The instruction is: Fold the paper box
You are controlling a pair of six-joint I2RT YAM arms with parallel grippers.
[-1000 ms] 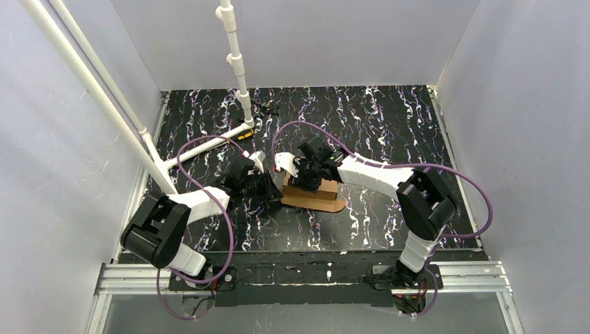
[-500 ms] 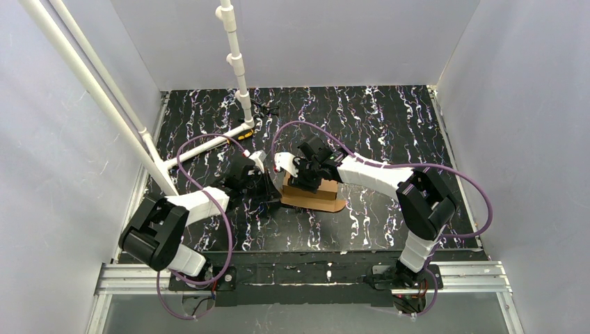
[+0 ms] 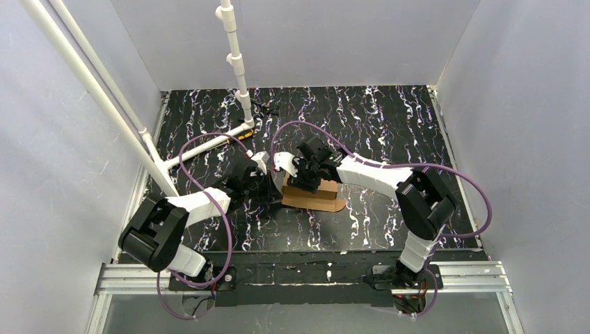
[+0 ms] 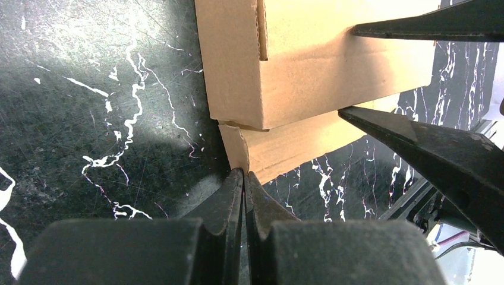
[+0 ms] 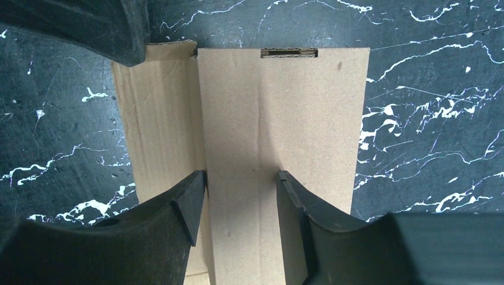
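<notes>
The paper box (image 3: 314,196) is brown cardboard, partly folded, lying mid-table. Seen from the right wrist, its top panel (image 5: 285,119) has a slot at the far edge and a lower side panel (image 5: 157,119) on the left. My right gripper (image 5: 241,178) is part shut over the top panel, one finger at the panel's left edge, and it grips the box. Its fingers (image 4: 416,133) also show in the left wrist view. My left gripper (image 4: 243,173) is shut, tips touching the small corner flap (image 4: 235,145) at the box's (image 4: 309,65) lower left end. Whether the flap is pinched does not show.
A white pipe frame (image 3: 240,76) stands at the back left, with a black-and-yellow screwdriver (image 3: 245,134) by its foot. Purple cables (image 3: 209,149) loop over the black marbled table (image 3: 389,125). Grey walls close in three sides.
The left gripper has closed its fingers and edged slightly toward the box's left end. The right gripper and the box have stayed put.
</notes>
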